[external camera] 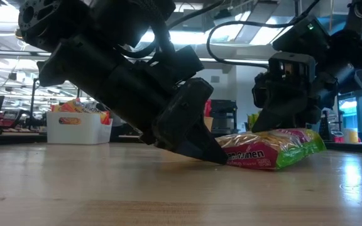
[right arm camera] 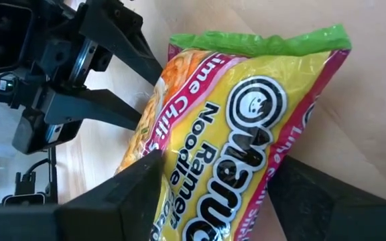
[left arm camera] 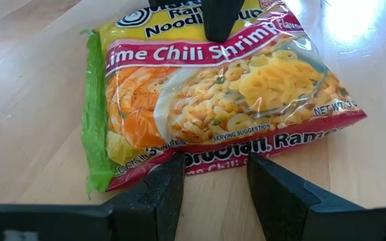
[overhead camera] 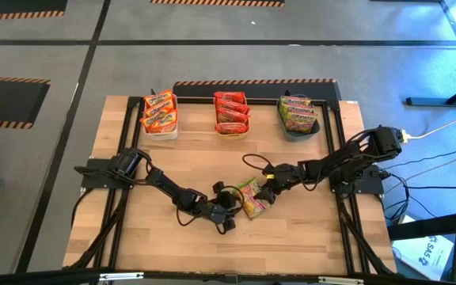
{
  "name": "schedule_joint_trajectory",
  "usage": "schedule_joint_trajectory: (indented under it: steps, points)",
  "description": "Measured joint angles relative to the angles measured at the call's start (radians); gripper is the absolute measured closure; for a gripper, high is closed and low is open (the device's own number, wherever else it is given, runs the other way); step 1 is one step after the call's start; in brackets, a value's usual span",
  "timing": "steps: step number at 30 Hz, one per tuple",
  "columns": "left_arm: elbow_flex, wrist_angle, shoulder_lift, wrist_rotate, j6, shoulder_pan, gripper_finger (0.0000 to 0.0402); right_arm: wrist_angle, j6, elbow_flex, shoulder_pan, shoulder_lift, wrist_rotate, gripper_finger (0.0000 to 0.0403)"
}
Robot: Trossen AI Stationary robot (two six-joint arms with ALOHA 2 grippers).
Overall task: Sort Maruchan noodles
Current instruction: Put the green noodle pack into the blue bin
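One Maruchan noodle packet [overhead camera: 252,199], yellow with a green end and a red "Lime Chili Shrimp" band, lies mid-table between my two grippers. In the low view the packet [external camera: 275,150] is tilted, its right-arm side raised. My left gripper [left arm camera: 213,177] stands open at its near long edge. My right gripper [right arm camera: 216,167] is part open around the opposite long edge. Three bins at the far edge hold more packets: orange ones [overhead camera: 159,111], red ones [overhead camera: 232,111] and green-yellow ones [overhead camera: 298,112]. My left gripper's open fingertips [left arm camera: 171,169] lie against the packet's red long edge [left arm camera: 213,159], slanting down from the table's left. That edge stays on the table. Whether they press on it, I cannot tell. My right gripper pinches the packet's logo-side long edge [right arm camera: 273,154] near its middle. One finger [left arm camera: 220,17] lies on the front face, the other [right arm camera: 313,194] beneath. The fingers slant down from the table's right. That side is lifted and the opposite edge rests on the wood.
The white bin [overhead camera: 161,131], orange bin [overhead camera: 233,131] and grey-blue bin [overhead camera: 301,133] line the far edge. Bare wood lies in front of the arms and at the near left. Cables run off the table's right side [overhead camera: 442,131].
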Motion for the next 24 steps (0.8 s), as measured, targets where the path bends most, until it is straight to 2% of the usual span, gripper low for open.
schedule_joint_trajectory:
  steps: [12, 17, 22, 24]
  points:
    - [0.000, 0.014, 0.000, -0.003, 0.001, -0.002, 0.0243, 0.014, -0.028, 0.000, -0.001, 0.000, 0.015, 0.0221]
    - [-0.001, 0.016, 0.000, -0.011, 0.001, -0.002, 0.0243, 0.017, -0.060, 0.000, -0.001, 0.000, 0.019, 0.0227]
    - [-0.002, -0.049, -0.069, 0.114, 0.049, -0.032, 0.0243, 0.024, -0.092, 0.001, -0.001, 0.000, 0.036, 0.0227]
    - [-0.002, -0.105, -0.116, 0.125, 0.052, -0.060, 0.0243, 0.035, -0.110, 0.001, -0.001, 0.000, 0.036, 0.0227]
